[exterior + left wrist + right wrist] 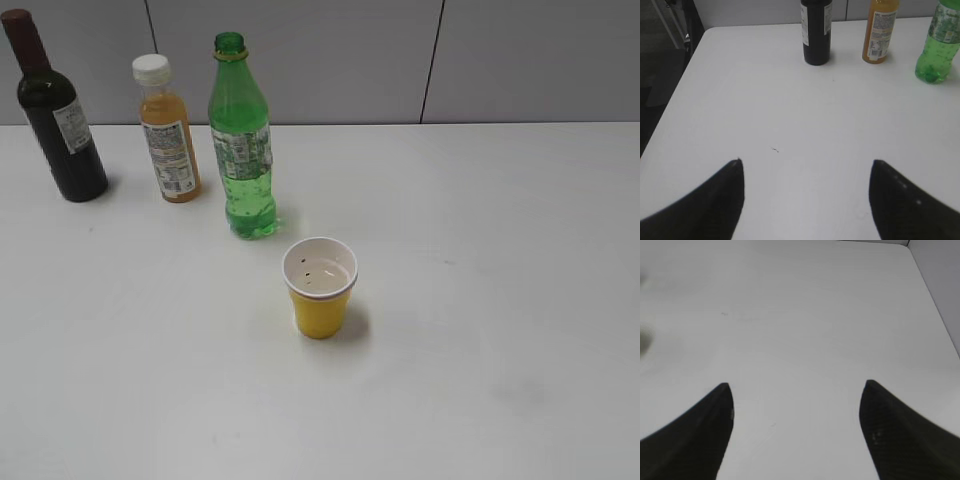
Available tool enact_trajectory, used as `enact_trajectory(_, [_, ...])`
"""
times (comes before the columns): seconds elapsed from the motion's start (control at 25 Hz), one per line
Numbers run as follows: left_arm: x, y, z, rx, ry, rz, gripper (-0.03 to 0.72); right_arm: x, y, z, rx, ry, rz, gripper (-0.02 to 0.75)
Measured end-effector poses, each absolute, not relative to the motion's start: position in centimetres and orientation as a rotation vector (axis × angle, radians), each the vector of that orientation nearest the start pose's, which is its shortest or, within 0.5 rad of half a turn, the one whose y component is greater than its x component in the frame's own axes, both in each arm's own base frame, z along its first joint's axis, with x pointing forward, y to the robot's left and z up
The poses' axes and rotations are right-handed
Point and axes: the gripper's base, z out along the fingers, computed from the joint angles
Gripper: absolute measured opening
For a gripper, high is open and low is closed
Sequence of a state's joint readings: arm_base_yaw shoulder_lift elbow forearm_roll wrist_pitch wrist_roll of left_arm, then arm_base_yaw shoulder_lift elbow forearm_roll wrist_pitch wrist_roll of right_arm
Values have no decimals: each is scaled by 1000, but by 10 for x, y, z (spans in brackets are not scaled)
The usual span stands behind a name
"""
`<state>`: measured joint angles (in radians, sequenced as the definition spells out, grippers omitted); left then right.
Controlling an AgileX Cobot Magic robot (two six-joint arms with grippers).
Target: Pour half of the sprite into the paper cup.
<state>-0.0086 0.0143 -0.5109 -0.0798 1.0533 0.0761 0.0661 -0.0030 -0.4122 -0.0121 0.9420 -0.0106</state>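
Note:
The sprite is a tall green bottle, capped and upright, at the back middle of the white table. It also shows in the left wrist view at the far right. The yellow paper cup stands upright just in front and to the right of it, empty. My left gripper is open and empty over bare table, well short of the bottles. My right gripper is open and empty over bare table. Neither gripper shows in the exterior view.
An orange juice bottle with a white cap and a dark wine bottle stand left of the sprite; both show in the left wrist view, juice and wine. The table's left edge drops to the floor.

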Motion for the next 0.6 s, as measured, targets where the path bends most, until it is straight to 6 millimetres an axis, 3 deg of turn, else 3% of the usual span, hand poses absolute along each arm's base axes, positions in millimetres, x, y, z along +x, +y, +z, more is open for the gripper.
enact_trajectory(0.6, [-3,-6,280,87,2038,-56,590,9,0,262,-78,2009,21,592])
